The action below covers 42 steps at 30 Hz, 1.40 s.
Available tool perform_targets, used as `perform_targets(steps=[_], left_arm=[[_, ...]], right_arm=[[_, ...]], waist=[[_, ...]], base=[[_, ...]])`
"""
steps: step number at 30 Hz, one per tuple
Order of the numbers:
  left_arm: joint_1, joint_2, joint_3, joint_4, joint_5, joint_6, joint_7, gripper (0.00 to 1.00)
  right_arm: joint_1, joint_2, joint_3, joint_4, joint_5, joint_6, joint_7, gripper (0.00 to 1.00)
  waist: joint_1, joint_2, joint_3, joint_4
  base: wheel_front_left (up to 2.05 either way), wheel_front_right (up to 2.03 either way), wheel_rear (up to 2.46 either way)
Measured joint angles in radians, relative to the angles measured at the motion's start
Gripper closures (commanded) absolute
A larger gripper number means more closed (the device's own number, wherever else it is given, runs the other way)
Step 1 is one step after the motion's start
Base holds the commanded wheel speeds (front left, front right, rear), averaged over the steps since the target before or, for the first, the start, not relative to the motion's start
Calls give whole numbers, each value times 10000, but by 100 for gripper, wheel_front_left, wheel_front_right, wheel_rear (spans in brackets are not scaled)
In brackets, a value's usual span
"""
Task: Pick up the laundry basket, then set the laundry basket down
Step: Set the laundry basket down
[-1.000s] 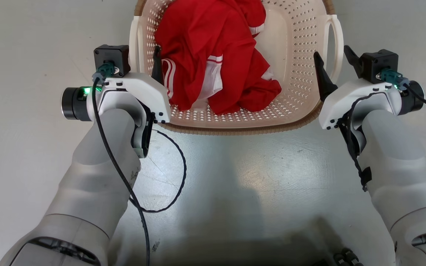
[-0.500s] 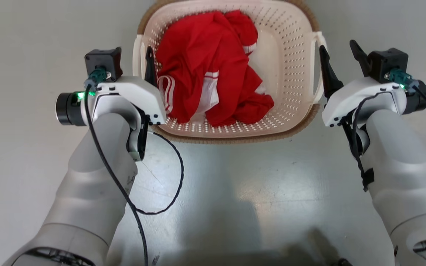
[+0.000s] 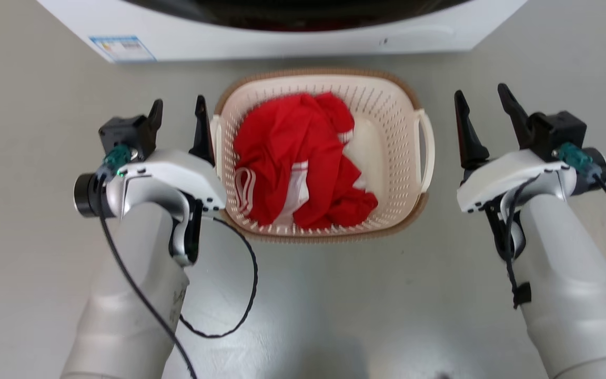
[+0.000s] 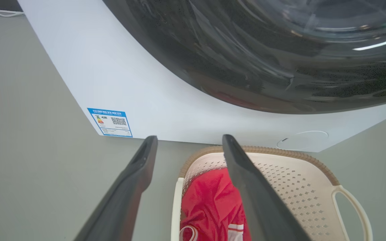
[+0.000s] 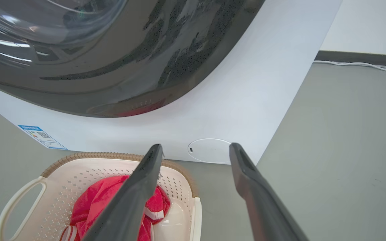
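Dark and spread, my left jaws stand mid-left, just beside the laundry basket (image 3: 387, 158), pinching nothing. It sits centre frame on the floor (image 3: 334, 295), below the washing machine (image 3: 282, 45). My right jaws, spread too, hang clear of its right handle (image 3: 425, 152). This fits letting go after setting down. Its long axis seems to run left-to-right, handles at the ends.

Bright, even, diffuse overhead light. Soft sheen on grey floor (image 3: 292, 316); streaky glare on dark washer door (image 4: 246, 50). Sharp focus throughout; wide-angle bowing at wrist-view edges.
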Motion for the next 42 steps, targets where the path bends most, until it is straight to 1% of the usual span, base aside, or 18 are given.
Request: perform_targets(steps=[7, 12, 19, 20, 21, 25, 31, 34, 42], left_arm=[[1477, -12, 807, -1175, 134, -405, -2, 0], [2586, -8, 1187, -2027, 132, -650, 0, 0], [3791, -2, 1129, -2913, -111, -652, 0, 0], [3791, -2, 1129, -2913, -111, -652, 0, 0], [4178, 0, 1095, -3106, -148, -640, 0, 0], [4777, 4, 1062, -3400, -230, -623, 0, 0], [5805, 29, 930, -3824, -249, -387, 0, 0], [6229, 40, 949, -3940, -249, -360, 0, 0], [7131, 54, 1101, -4195, -357, -190, 0, 0]], right_arm=[[1204, 38, 127, -1292, 50, 0, -13, 0], [2087, 54, 121, -2044, 46, 0, -13, 0], [3183, 82, -17, -2673, 40, 0, -13, 0], [3183, 82, -17, -2673, 40, 0, -13, 0], [3498, 90, -17, -2761, 40, 0, -13, 0], [4034, 96, -19, -2819, 40, 0, -13, 0], [5013, 119, -25, -2909, 40, 0, -13, 0], [5297, 127, -38, -2915, 40, 0, -13, 0], [6023, 134, -58, -2901, 40, 0, -13, 0]], waist=[[0, 0, -1293, -65], [0, 0, -2227, -105], [0, 0, -3333, -51], [0, 0, -3333, -51], [0, 0, -3645, -37], [0, 0, -4148, -30], [0, 1, -5095, -42], [0, 0, -5469, -75], [0, 0, -6115, -131]], base=[[0, 0, 0], [0, 0, 0], [0, 0, 0], [0, 0, 0], [0, 0, 0], [0, 0, 0], [0, 0, 0], [0, 0, 0], [0, 0, 0]])
